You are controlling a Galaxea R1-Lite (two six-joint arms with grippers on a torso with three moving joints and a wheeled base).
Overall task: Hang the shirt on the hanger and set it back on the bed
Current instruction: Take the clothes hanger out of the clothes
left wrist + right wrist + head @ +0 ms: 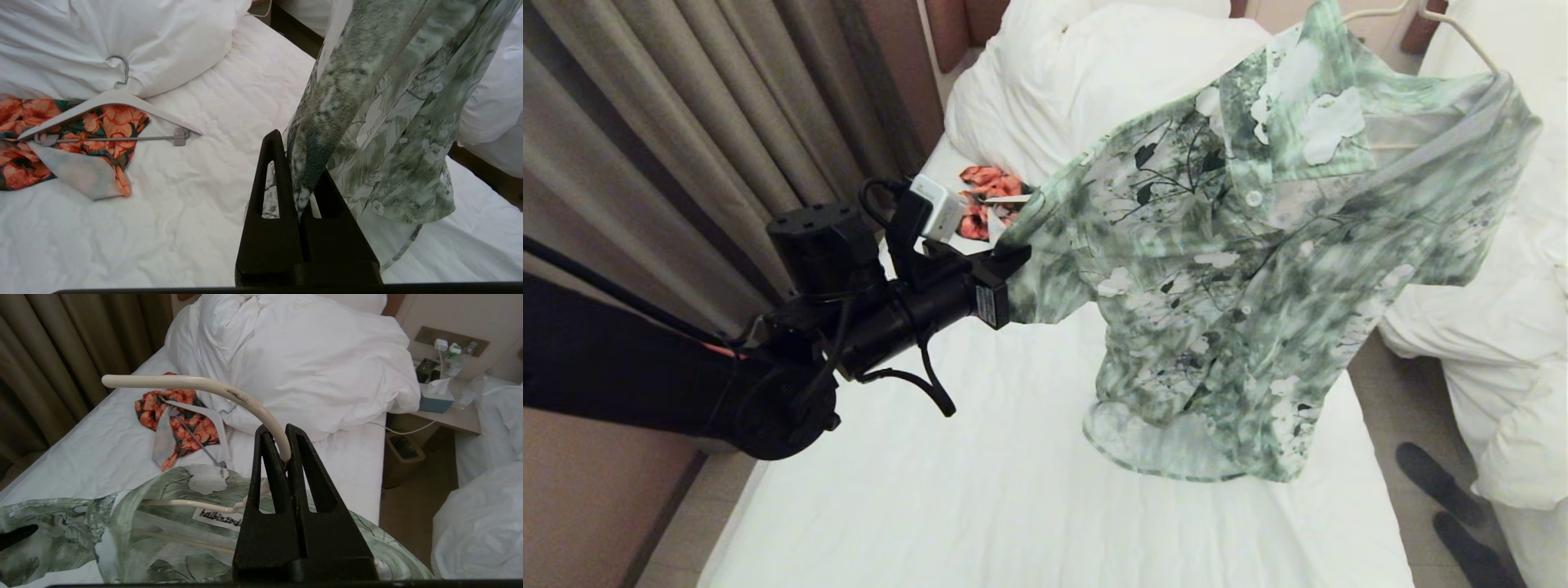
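The left gripper, seen from the head, pinches the sleeve edge of the green-and-white floral shirt, which hangs in the air above the bed with its smooth white sheet. The thin printed cloth drapes from the cream wire hanger at the upper right, its collar up and its buttoned front facing the camera. A bunched white duvet lies at the head of the bed, with an orange floral garment just in front of it.

In the left wrist view the left gripper has its black wedge-shaped fingers pressed together on a fold of the shirt. On the quilted sheet beyond lies a thicker white hanger with a metal bar and hook, resting on the orange garment.

In the right wrist view the right gripper clamps the curved hook of the wire hanger; the shirt hangs below it, a white label showing inside the collar. A bedside shelf carries a tissue box.
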